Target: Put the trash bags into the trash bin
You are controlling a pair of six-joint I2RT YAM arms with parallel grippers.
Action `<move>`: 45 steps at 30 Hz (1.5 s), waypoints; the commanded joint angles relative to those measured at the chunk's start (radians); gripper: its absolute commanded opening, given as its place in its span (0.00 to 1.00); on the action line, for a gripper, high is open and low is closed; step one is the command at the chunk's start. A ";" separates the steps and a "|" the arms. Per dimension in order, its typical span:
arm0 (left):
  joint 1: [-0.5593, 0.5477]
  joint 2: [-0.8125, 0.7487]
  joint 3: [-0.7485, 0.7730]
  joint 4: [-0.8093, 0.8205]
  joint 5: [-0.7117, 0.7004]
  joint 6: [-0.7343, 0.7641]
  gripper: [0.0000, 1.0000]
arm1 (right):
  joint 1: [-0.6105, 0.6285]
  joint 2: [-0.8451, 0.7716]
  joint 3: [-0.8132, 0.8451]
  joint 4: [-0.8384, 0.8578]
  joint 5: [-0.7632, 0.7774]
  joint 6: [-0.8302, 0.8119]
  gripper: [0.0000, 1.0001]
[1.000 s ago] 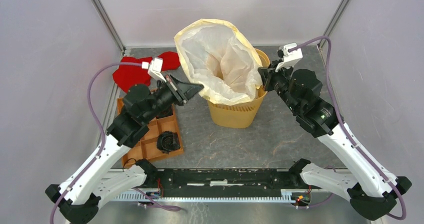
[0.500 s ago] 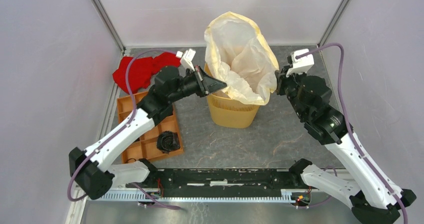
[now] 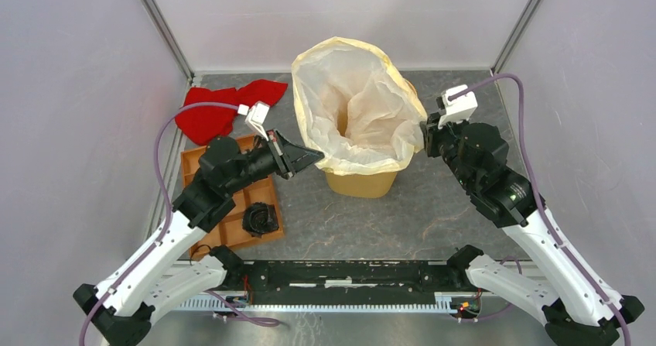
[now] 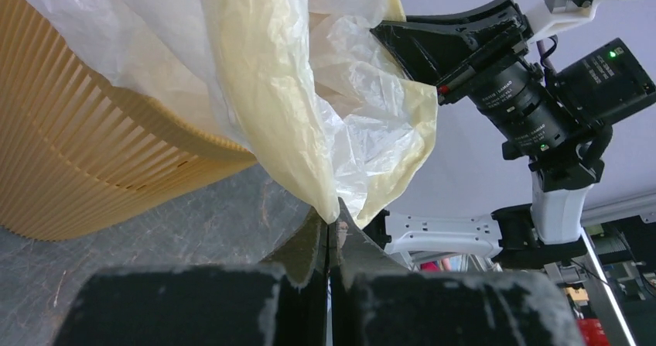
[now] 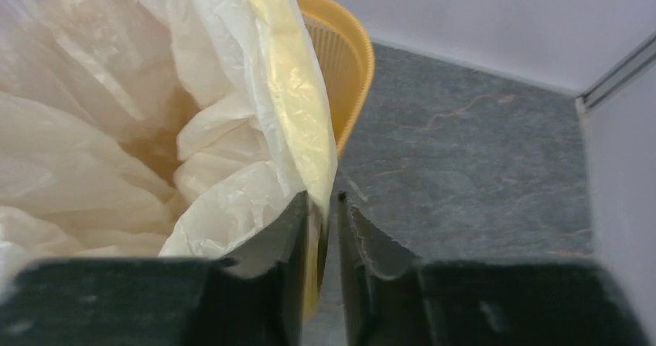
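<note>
The cream-white trash bag (image 3: pixel 352 106) stands open inside the orange-yellow mesh trash bin (image 3: pixel 362 182), its mouth spread wide above and over the bin's rim. My left gripper (image 3: pixel 312 157) is shut on the bag's left-front rim, just left of the bin; in the left wrist view the film is pinched at the fingertips (image 4: pixel 333 210) beside the bin wall (image 4: pixel 85 152). My right gripper (image 3: pixel 425 129) is slightly open around the bag's right rim; in the right wrist view the yellowish edge runs between the nearly closed jaws (image 5: pixel 325 203) next to the bin rim (image 5: pixel 348 59).
A red cloth (image 3: pixel 220 106) lies at the back left. An orange compartment tray (image 3: pixel 224 207) with a black item (image 3: pixel 261 218) lies under my left arm. Frame posts stand at the back corners.
My left gripper swung right to the bin, then came back left and toward the near side with the bag's rim, widening the mouth and lowering it over the bin. The right gripper has moved a little to the right and down.
</note>
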 commanded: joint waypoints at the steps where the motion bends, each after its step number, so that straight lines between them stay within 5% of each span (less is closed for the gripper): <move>1: -0.001 -0.003 -0.045 -0.016 -0.003 0.037 0.02 | -0.003 -0.014 0.072 -0.066 -0.113 0.045 0.38; 5: -0.001 0.015 -0.071 0.031 0.001 0.014 0.02 | -0.002 -0.067 0.110 -0.134 -0.172 0.127 0.72; 8: -0.001 0.023 -0.079 0.041 -0.002 0.015 0.02 | -0.002 -0.072 0.146 -0.219 -0.215 0.186 0.88; 12: -0.001 0.025 -0.087 0.037 0.002 0.016 0.02 | -0.003 -0.121 0.087 -0.158 -0.299 0.328 0.98; 18: -0.001 0.017 -0.086 0.020 -0.013 0.021 0.02 | -0.003 -0.161 -0.078 0.075 -0.371 0.473 0.97; 21: -0.001 0.014 -0.067 -0.033 -0.044 0.045 0.02 | -0.003 -0.152 -0.127 0.131 -0.370 0.499 0.82; 24: -0.002 0.014 -0.046 -0.109 -0.094 0.086 0.02 | -0.002 -0.179 -0.174 0.183 -0.350 0.500 0.31; 28: -0.001 0.025 0.063 -0.304 -0.203 0.193 0.16 | -0.003 -0.199 -0.174 0.152 -0.289 0.440 0.01; 35: -0.001 0.014 0.199 -0.357 -0.281 0.260 0.80 | -0.003 -0.196 -0.190 0.192 -0.371 0.381 0.01; 41: -0.001 0.111 0.291 -0.358 -0.275 0.286 0.95 | -0.002 -0.189 -0.182 0.181 -0.402 0.365 0.01; 45: -0.001 0.129 0.307 -0.391 -0.409 0.266 0.79 | -0.003 -0.204 -0.176 0.151 -0.379 0.348 0.01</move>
